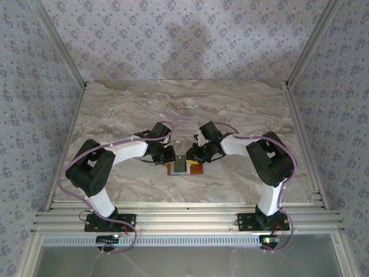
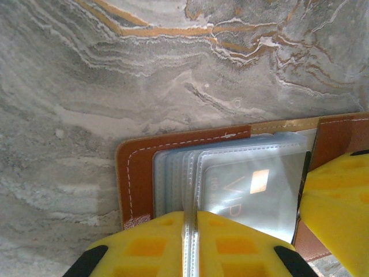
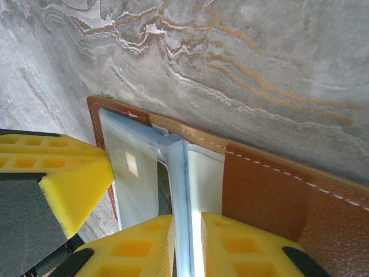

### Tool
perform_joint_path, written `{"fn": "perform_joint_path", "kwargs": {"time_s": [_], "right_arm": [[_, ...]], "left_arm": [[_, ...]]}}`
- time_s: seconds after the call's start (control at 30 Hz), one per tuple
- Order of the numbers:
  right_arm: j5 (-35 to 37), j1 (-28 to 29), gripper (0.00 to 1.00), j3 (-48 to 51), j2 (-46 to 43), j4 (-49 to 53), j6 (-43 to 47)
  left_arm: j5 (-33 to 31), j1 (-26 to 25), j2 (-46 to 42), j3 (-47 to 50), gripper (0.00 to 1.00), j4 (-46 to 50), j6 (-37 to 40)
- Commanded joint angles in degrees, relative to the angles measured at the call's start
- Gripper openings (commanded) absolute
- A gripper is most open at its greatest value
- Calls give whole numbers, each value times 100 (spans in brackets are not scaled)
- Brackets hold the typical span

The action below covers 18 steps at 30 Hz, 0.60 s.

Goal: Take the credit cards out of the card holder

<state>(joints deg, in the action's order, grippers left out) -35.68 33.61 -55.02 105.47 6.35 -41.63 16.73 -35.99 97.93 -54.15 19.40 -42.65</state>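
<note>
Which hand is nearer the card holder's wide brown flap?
Right: right hand pinches the sleeves beside the brown flap; left hand grips them on the far side.

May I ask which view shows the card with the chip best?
The left wrist view: the card faces the lens through its clear sleeve, chip and lettering visible. The right wrist view gives what seems the same card at a steep slant; the top view, a small grey patch on the card holder.
</note>
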Motion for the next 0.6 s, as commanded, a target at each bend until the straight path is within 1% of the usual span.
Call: {"fn": "perform_joint_path", "kwargs": {"time_s": [0.0, 0.57], "right_arm": [[-197, -14, 21, 104, 129, -138, -105], [-167, 144, 23, -92, 321, 47, 5]], "left_arm": [[-65, -22, 305, 130, 13, 275, 83], [-56, -20, 323, 103, 13, 301, 93]]}}
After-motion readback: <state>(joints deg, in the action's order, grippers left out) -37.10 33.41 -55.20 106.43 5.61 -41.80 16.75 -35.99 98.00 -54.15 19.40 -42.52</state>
